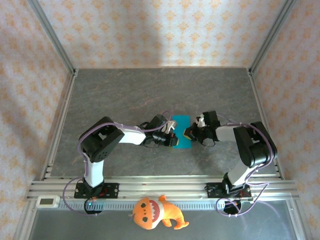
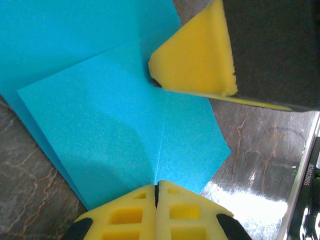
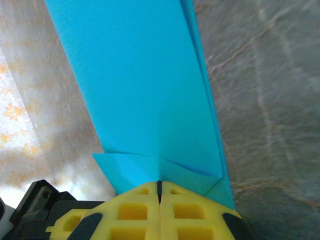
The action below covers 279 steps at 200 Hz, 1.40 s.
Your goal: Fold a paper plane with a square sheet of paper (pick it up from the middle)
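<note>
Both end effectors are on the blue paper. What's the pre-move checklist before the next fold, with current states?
1. Left end effector shut on the thin cyan-blue folded paper sheet: ok.
2. Right end effector shut on the same sheet's edge: ok.
3. Centre crease visible, running up from the left grip: ok.
4. Sheet lifted off the grey stone-patterned table: no.
5. Orange plush toy apart from the sheet, at the near edge: ok.
6. Paper free of visible tears: ok.

One sheet of paper (image 1: 181, 125). Two grippers: left gripper (image 2: 157, 187), right gripper (image 3: 160, 185). One orange plush toy (image 1: 155, 212), one white display box (image 1: 48, 201)
</note>
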Tool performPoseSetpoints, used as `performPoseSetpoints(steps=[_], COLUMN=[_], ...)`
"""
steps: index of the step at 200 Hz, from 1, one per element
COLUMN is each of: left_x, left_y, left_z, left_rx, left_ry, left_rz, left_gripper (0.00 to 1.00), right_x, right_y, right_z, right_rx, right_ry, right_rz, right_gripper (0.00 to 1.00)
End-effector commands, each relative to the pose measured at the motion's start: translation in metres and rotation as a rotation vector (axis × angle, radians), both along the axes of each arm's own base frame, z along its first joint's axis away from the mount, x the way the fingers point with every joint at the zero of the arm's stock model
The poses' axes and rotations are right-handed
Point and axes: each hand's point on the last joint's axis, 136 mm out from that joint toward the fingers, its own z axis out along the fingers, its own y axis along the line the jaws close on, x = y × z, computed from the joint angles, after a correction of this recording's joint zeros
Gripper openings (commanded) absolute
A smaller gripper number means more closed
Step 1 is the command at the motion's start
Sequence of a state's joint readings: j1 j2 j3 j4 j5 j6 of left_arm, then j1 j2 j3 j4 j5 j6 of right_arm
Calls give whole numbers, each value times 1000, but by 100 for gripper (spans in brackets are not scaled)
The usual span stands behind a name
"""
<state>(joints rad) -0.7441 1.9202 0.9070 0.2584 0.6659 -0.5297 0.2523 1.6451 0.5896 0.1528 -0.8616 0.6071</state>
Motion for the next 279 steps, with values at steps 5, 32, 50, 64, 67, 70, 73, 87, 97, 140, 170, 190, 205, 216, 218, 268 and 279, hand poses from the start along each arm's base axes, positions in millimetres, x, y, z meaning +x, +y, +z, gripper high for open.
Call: performPoseSetpoints(steps=[5, 32, 50, 64, 67, 70, 73, 87, 97, 140, 170, 190, 205, 216, 218, 268, 279], left_x=[-44, -44, -43, -43, -43, -43, -43, -43, -43, -43, -42, -41, -40, -38, -38, -32, -30], left_y=[52, 52, 51, 51, 51, 51, 51, 51, 52, 51, 50, 50, 48, 46, 46, 40, 39], left_z=[-77, -76, -76, -75, -75, -75, -75, -75, -75, -73, -72, -70, -68, -65, -65, -57, -54], left_rx=[255, 254, 253, 252, 253, 251, 251, 252, 253, 248, 245, 241, 232, 222, 221, 197, 191], left_ry=[204, 204, 203, 200, 202, 200, 199, 200, 200, 197, 194, 188, 185, 180, 180, 160, 152], left_rz=[19, 18, 19, 18, 19, 18, 18, 19, 19, 22, 22, 24, 27, 31, 32, 30, 31], left_gripper=[0, 0, 0, 0, 0, 0, 0, 0, 0, 0, 0, 0, 0, 0, 0, 0, 0], right_x=[16, 25, 28, 32, 33, 34, 35, 36, 38, 44, 46, 45, 41, 35, 35, 10, 6], right_y=[-27, -36, -41, -43, -43, -44, -45, -49, -53, -67, -64, -57, -46, -35, -33, 11, 5], right_z=[-13, -15, -18, -17, -17, -16, -16, -18, -18, -9, 10, 29, 41, 46, 47, 29, 16], right_rx=[-106, -140, -174, -181, -181, -182, -183, -200, -212, -175, -125, -66, 5, 40, 44, 4, -42], right_ry=[0, -5, 0, -12, -14, -20, -22, -16, -20, -57, -108, -145, -164, -165, -169, -105, -72], right_rz=[-82, -107, -112, -122, -125, -129, -134, -148, -161, -236, -223, -214, -200, -177, -173, -36, -48], right_gripper=[0, 0, 0, 0, 0, 0, 0, 0, 0, 0, 0, 0, 0, 0, 0, 0, 0])
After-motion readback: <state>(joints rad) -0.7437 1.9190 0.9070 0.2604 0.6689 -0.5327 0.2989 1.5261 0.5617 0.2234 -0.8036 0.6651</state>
